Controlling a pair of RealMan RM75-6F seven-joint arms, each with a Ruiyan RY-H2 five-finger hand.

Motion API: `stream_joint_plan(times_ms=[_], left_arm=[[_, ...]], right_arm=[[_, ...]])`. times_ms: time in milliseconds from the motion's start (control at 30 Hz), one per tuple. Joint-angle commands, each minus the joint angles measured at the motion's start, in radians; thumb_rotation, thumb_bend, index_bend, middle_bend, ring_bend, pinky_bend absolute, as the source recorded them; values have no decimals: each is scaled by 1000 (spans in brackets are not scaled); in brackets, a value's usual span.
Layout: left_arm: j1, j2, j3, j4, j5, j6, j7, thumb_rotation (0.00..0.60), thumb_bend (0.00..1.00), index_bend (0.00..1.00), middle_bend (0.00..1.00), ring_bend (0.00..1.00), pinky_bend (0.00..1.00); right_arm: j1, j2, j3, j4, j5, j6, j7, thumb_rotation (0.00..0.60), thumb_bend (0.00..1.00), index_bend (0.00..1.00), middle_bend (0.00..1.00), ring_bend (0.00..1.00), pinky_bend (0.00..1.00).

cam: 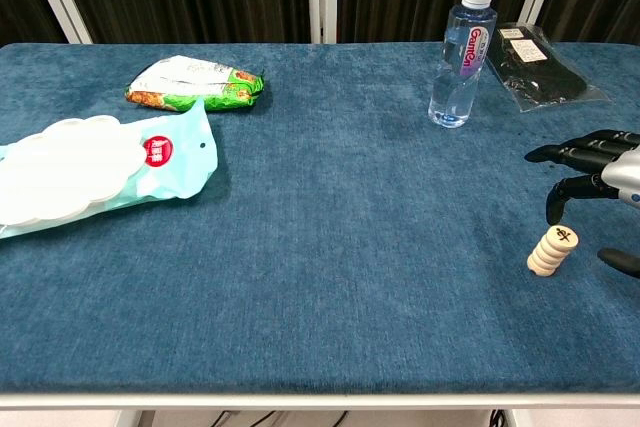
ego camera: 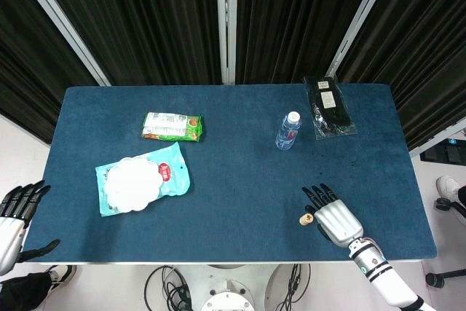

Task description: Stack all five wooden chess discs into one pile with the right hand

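Observation:
The wooden chess discs stand as one leaning pile (cam: 552, 251) near the table's front right; the head view shows the pile (ego camera: 306, 218) as a small tan spot. My right hand (ego camera: 331, 215) hovers just to the right of the pile with fingers spread and nothing in it. In the chest view the right hand (cam: 600, 179) enters from the right edge, one fingertip curled down just above the pile's top disc without clearly touching it. My left hand (ego camera: 16, 213) hangs off the table's left front corner, fingers apart and holding nothing.
A water bottle (cam: 459, 57) stands at the back right beside a black packet (cam: 538, 65). A green snack bag (cam: 196, 82) and a pale blue packet with white plates (cam: 95, 164) lie on the left. The blue table edge (ego camera: 218, 258) runs along the front.

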Motion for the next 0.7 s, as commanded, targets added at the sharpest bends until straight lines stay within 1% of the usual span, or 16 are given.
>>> stream_joint_plan(times_ms=[33,67,133,233,300,400,500,633,700], left_arm=[[0,0,0,1,-1,0,-1,600,0,73,11,0,0],[0,0,0,2,-1,-1,-2,600,0,73,10,0,0],[0,0,-1,3,-2,0,-3,600,0,73,10,0,0],[0,0,-3,5,-4,2,-7,600,0,73,11,0,0],[-1,-1,-4,8,-7,1,-11,600,0,73,11,0,0],[-2,-4,-8,13,-16,-1,-12,600,0,72,11,0,0],[-1,-10,-14,16,-21,4,-4,600,0,72,11,0,0],[2,-19,-19,21,-24,13,8,600,0,72,11,0,0],[3,-22,-21,21,-26,14,13,600,0,72,11,0,0]], right_arm=[[-6,-1,11,3,4,18,1,600,338,292,6,0,0],[-10,1,17,2,3,31,4,600,333,263,4,0,0],[-26,11,31,1,-9,78,23,600,315,145,0,0,0],[-67,42,38,4,-33,168,65,600,285,40,0,0,0],[-104,65,37,12,-46,232,101,600,262,2,0,0,0],[-187,93,39,57,-55,368,202,600,234,0,0,0,0],[-254,111,52,113,-25,454,301,600,227,0,0,0,0],[-297,133,64,157,49,453,371,600,227,0,0,0,0],[-306,138,70,167,62,446,389,600,227,0,0,0,0]])
